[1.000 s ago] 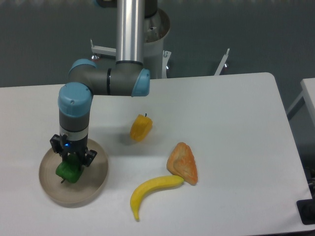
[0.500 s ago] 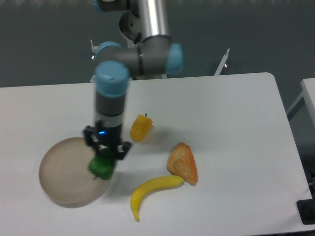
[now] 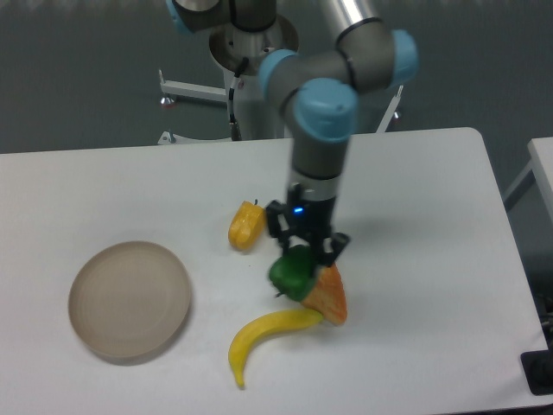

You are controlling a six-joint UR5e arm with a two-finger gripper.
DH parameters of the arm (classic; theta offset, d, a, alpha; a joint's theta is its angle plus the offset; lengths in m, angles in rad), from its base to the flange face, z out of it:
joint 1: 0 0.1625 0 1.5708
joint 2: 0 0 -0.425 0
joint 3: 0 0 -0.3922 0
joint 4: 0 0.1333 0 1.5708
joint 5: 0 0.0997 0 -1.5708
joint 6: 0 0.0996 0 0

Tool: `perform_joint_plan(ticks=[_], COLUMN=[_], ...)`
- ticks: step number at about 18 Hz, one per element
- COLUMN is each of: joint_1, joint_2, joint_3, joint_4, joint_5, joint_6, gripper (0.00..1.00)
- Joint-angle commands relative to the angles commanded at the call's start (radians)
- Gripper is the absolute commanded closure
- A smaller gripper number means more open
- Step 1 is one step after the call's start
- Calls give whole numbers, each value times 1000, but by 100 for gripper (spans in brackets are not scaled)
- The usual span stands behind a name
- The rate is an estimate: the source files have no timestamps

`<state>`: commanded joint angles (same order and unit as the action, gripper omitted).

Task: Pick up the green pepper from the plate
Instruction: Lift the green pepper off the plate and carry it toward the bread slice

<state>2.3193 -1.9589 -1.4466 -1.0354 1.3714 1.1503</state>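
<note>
- We see the hand (image 3: 304, 256) clamped around the green pepper (image 3: 291, 274), its two dark fingers (image 3: 278, 226) closed against the pepper's upper sides with only the pepper's width between them.
- The green pepper hangs from the hand over the counter (image 3: 415, 216), well apart from the plate (image 3: 130, 299); in our view it overlaps the upper left edge of the orange wedge-shaped pastry (image 3: 329, 296), and we cannot tell whether the two touch.
- A small blue light glows on the wrist just above the hand.
- We count one green pepper, one plate, one yellow-orange pepper (image 3: 246, 226), one banana (image 3: 266, 335) and one pastry.
- The plate sits at the left of the counter with nothing on it.
- The yellow-orange pepper lies near the hand's left side, apart from it; the banana lies below the green pepper, its right tip just beside the pastry.
- Compared with half a second ago, the arm has swung to the right: then the hand held the green pepper over the plate's right rim, and now it holds it beyond the yellow-orange pepper, at the pastry.
- A full second ago the pepper was down on the plate inside the hand.
- The plate, banana, pastry and yellow-orange pepper have kept their places.
</note>
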Motion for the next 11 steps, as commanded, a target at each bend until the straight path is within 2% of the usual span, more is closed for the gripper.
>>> perform_joint_plan(ticks=[5, 11], joint_1=[18, 28], joint_2=[-18, -26], joint_3=[28, 38], joint_4=[2, 2], joint_5=[64, 64], joint_6=[35, 62], gripper=[87, 87])
